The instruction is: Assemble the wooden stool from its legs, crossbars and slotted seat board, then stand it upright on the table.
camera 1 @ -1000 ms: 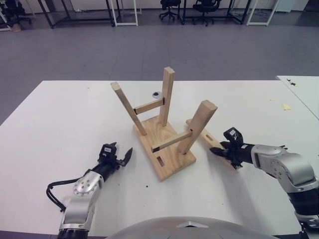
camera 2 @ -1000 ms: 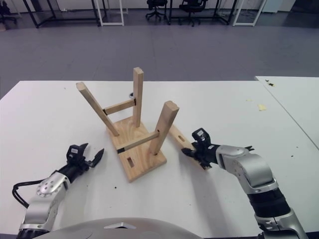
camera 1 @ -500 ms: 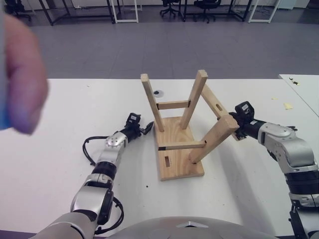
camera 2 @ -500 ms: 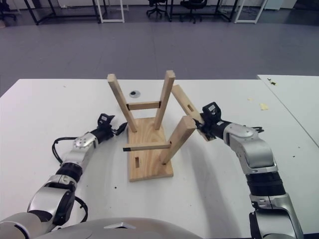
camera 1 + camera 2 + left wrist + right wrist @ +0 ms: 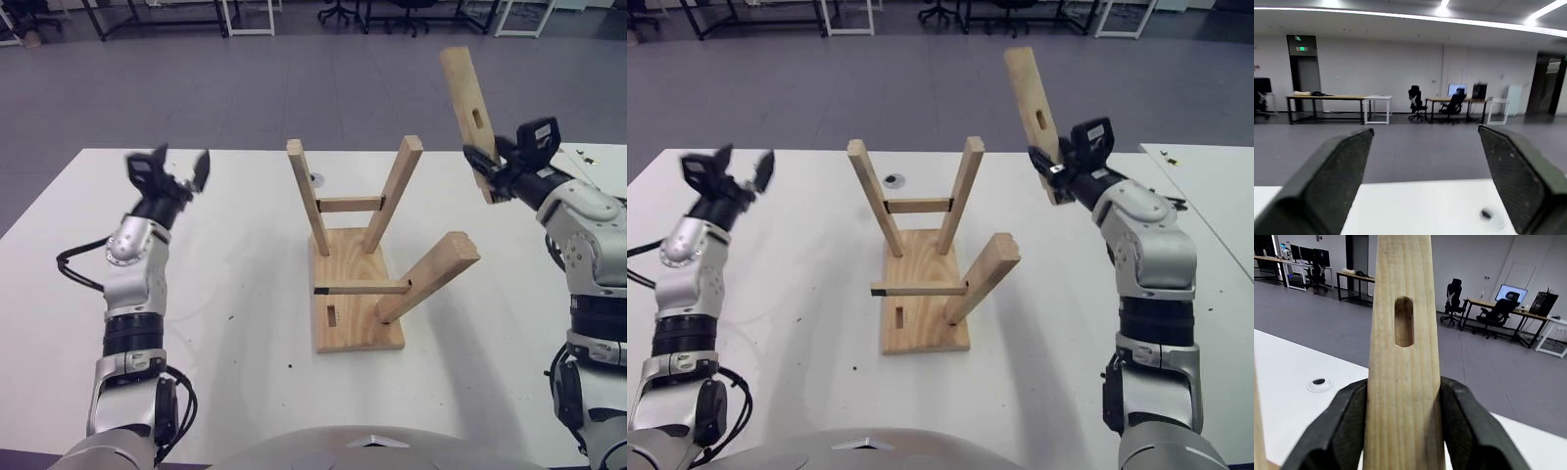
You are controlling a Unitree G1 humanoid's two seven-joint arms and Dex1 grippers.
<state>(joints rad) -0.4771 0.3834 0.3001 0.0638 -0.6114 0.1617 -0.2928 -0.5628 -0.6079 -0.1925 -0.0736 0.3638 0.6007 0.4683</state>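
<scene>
Wooden leg (image 5: 462, 83) clamped in right tool (image 5: 502, 169), high above table (image 5: 245, 294).

I look out over a grey floor (image 5: 294, 88) beyond the white table (image 5: 235, 255), with desks (image 5: 1327, 97) and black office chairs (image 5: 1415, 98) along the far white wall (image 5: 1400, 68). Ceiling lights (image 5: 1442, 10) glow overhead. A second white table (image 5: 1215, 186) stands at the right.
</scene>
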